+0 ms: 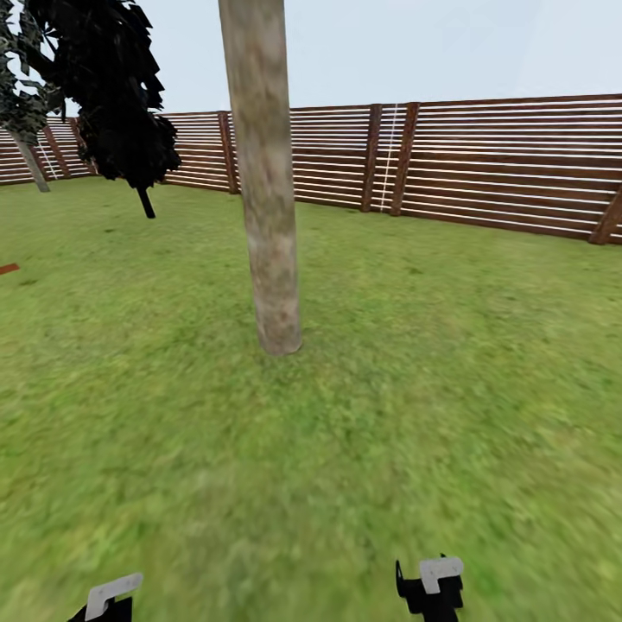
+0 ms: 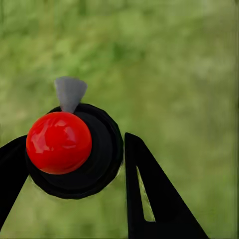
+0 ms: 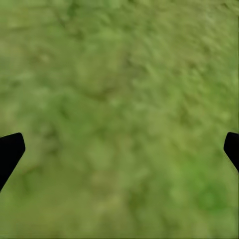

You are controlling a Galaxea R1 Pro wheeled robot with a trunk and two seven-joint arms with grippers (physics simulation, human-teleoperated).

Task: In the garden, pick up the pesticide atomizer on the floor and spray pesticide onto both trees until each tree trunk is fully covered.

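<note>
**Atomizer in the left jaws, trunk ahead**

The robot faced 1 thick, mottled grey-brown tree trunk (image 1: 263, 186) that rose from the blotchy green grass (image 1: 432, 389), well ahead of both arms and slightly left of centre. Behind it ran the brown slatted fence (image 1: 501, 164), and a slim dark-leaved tree (image 1: 117, 95) stood far off to the left. The left gripper (image 2: 74, 164) had its jaws clamped on the pesticide atomizer (image 2: 74, 149), a black round body with a red dome and a grey nozzle tip, held above the lawn. The right gripper (image 3: 119, 149) hung over bare grass with its 2 fingers (image 3: 10, 152) spread wide apart and holding nothing.
</note>
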